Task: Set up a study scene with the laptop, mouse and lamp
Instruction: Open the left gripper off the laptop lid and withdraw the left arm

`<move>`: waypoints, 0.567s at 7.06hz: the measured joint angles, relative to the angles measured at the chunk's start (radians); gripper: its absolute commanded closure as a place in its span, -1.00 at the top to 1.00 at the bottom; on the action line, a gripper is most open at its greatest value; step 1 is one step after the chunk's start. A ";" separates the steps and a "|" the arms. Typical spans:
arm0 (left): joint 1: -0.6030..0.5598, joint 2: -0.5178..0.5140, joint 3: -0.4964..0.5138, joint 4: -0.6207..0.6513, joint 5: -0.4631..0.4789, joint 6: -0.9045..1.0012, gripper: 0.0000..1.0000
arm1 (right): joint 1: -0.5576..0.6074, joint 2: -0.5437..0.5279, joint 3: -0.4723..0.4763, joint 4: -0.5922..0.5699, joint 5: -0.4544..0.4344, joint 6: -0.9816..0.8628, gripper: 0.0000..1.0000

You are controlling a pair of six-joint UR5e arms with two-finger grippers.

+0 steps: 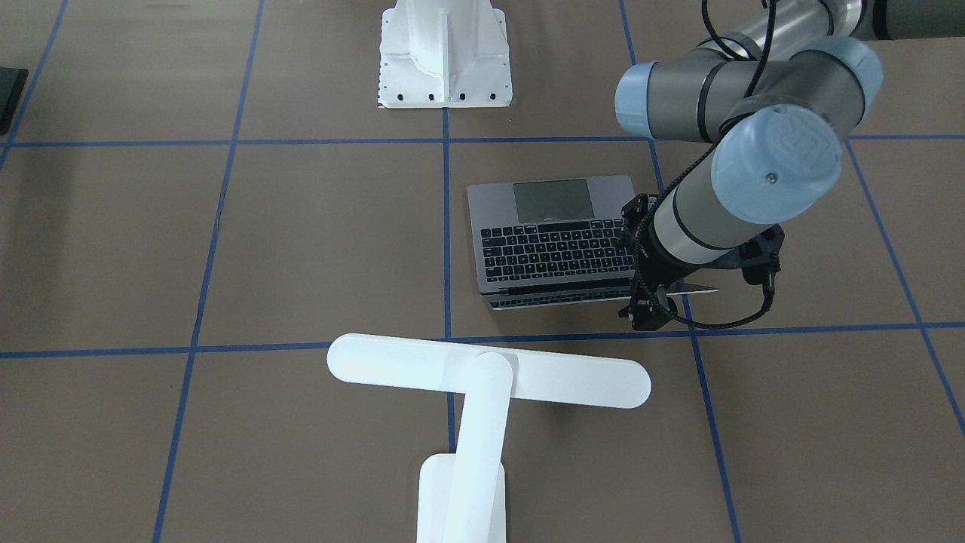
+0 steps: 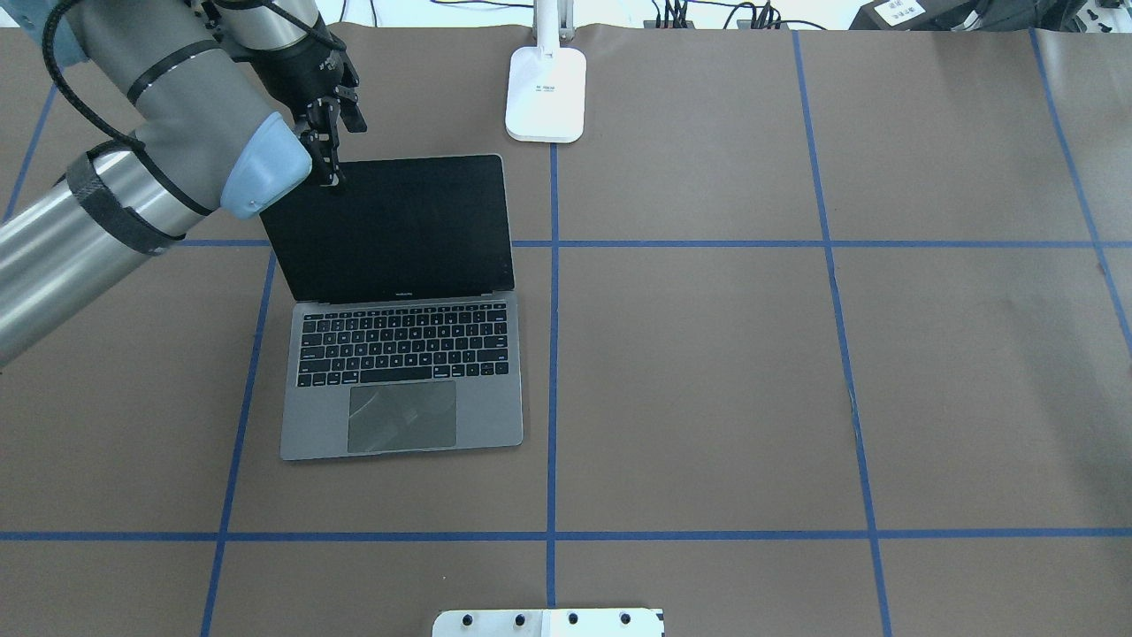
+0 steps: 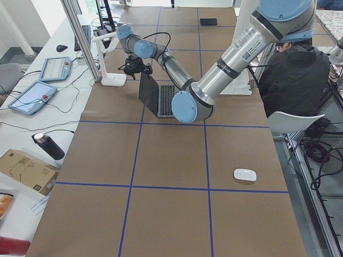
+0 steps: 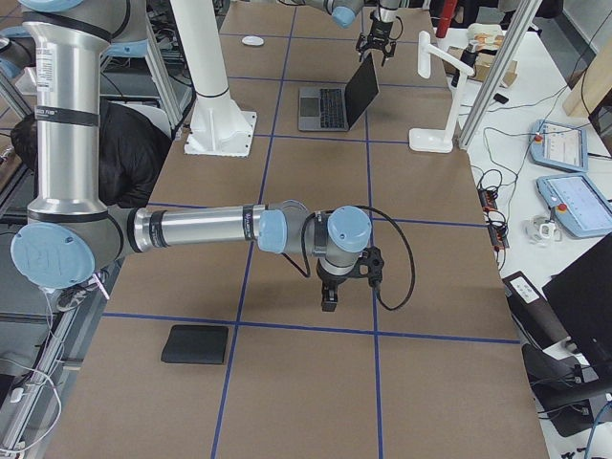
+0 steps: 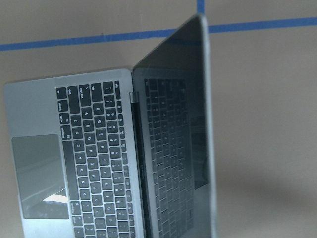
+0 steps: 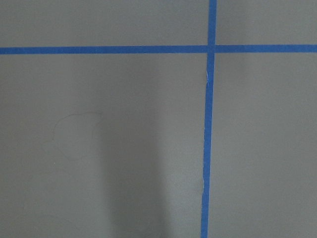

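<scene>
**A:** What's nearest you at that end of the table (image 2: 707,372)?

**B:** The mouse (image 3: 245,174), a small glossy white oval lying flat on the brown cover. Calling twelve straight away from the robot, it's about eight o'clock from the laptop (image 2: 402,345), well apart.

**A:** And the laptop?

**B:** Open. Slim dark-grey metal, black keys, big grey trackpad on the robot's side. The screen is dark and leans back a little. It sits in the robot's left half, near the centre blue line.

**A:** Is the arm holding it?

**B:** The left gripper (image 2: 334,164) is at the lid's top edge, near its middle. Its jaws look parted, one either side of the thin lid.

**A:** The lamp?

**B:** The lamp (image 1: 486,377) stands at one o'clock from the laptop. It's plain white, with a rectangular base by the far edge and a long round-ended bar set crosswise atop its flat arm.

**A:** Farther off?

**B:** The right gripper (image 4: 329,298) hangs above the table around three o'clock, pointing down. I cannot tell how its jaws stand. A black mouse pad (image 4: 196,344) lies beyond it.
</scene>
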 measured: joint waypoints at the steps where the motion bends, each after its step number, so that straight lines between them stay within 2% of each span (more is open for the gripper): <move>1: -0.018 0.011 -0.053 -0.001 0.036 0.018 0.99 | -0.002 0.004 0.012 0.000 0.000 -0.003 1.00; 4: -0.055 0.149 -0.283 0.003 0.063 0.291 1.00 | -0.002 0.011 0.030 0.000 0.001 -0.007 1.00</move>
